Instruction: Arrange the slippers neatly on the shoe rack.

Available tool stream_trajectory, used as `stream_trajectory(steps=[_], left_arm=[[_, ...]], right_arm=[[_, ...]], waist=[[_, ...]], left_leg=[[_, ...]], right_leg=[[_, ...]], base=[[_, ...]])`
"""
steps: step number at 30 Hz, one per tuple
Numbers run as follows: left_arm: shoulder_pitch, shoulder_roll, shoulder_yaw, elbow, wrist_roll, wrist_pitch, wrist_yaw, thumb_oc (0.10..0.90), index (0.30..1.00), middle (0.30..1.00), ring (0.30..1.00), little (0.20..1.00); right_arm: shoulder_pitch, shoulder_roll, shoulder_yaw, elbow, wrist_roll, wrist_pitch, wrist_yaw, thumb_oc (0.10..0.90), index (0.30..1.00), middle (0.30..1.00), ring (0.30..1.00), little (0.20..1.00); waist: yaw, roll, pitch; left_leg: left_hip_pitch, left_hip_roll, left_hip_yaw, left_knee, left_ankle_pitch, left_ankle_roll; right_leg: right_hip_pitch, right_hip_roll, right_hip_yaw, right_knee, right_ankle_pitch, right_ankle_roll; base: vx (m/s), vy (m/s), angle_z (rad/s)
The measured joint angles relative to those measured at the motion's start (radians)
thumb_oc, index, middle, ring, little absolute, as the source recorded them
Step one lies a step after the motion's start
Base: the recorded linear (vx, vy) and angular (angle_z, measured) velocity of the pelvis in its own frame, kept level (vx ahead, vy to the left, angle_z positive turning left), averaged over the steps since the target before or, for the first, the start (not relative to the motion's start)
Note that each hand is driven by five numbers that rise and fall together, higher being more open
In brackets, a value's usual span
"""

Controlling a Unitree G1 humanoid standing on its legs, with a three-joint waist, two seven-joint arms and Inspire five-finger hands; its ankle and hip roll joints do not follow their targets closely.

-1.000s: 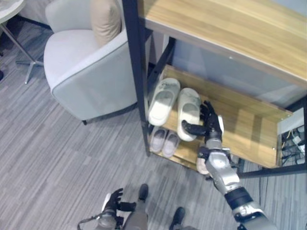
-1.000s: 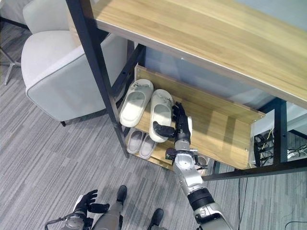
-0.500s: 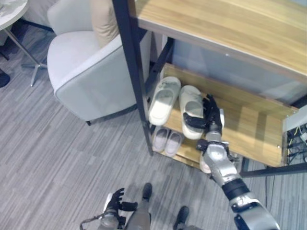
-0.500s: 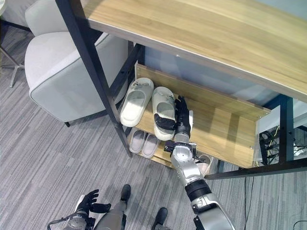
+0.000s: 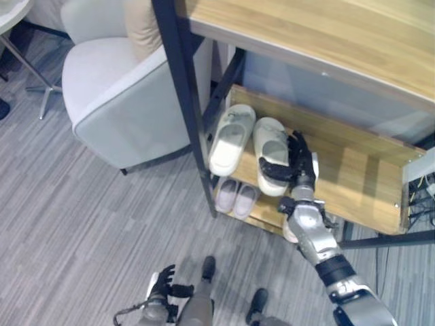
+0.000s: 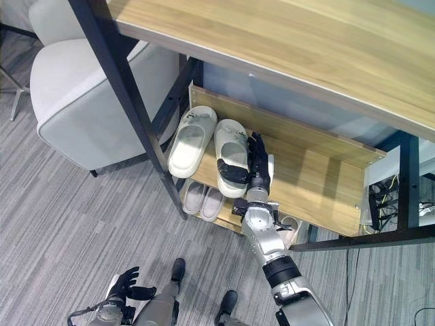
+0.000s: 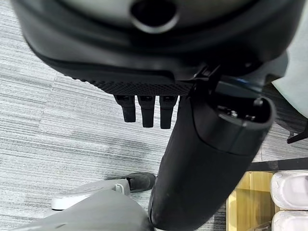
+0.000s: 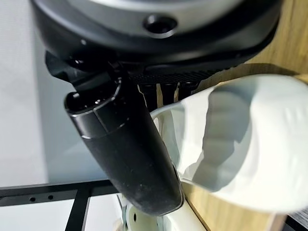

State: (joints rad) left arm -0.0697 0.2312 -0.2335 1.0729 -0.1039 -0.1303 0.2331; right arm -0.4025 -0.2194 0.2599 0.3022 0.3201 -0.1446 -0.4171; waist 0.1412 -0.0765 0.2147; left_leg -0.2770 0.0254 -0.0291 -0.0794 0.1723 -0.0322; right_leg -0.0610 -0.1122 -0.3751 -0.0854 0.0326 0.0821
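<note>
2 cream slippers lie side by side on the upper wooden shelf of the shoe rack, toes pointing toward the back board. The left slipper sits against the black rack post, its heel overhanging the front edge. The right slipper is a thick-soled slide with a broad strap. The right robot hand is open around it: the thumb curls across the heel end while the fingers run up its outer side, and the right wrist view shows the pale strap pressed against the thumb.

On the lower shelf, a smaller pair of pale lilac slippers rests together directly beneath the cream pair. Another pale shoe lies partly hidden behind the right forearm.

A wide wooden counter spans over the rack. A grey armchair stands just beside the post on grey striped carpet. The left robot hand hangs low over the carpet, fingers spread and holding nothing.
</note>
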Motion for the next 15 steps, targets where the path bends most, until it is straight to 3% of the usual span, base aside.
stream_trajectory(steps=[10, 15], left_arm=[[-0.005, 0.003, 0.005, -0.004, 0.001, 0.001, -0.001, 0.8, 0.9, 0.9, 0.9, 0.9], [-0.003, 0.01, 0.025, -0.003, 0.002, 0.002, -0.003, 0.8, 0.9, 0.9, 0.9, 0.9]], right_arm=[[0.121, -0.019, 0.002, -0.122, -0.005, 0.002, 0.079, 0.8, 0.9, 0.9, 0.9, 0.9], [0.168, -0.019, 0.002, -0.154, -0.005, 0.002, 0.11, 0.8, 0.9, 0.9, 0.9, 0.9]], waist=[[-0.006, -0.014, 0.009], [-0.027, -0.03, 0.017]], left_leg=[[0.021, -0.007, 0.012, 0.0, -0.009, -0.006], [0.024, -0.009, 0.019, 0.0, -0.012, -0.003]], right_leg=[[0.016, -0.007, 0.008, 0.0, 0.001, 0.002], [0.016, -0.014, 0.013, 0.0, 0.005, 0.008]], base=[[0.0, 0.0, 0.0], [0.0, -0.001, -0.02]])
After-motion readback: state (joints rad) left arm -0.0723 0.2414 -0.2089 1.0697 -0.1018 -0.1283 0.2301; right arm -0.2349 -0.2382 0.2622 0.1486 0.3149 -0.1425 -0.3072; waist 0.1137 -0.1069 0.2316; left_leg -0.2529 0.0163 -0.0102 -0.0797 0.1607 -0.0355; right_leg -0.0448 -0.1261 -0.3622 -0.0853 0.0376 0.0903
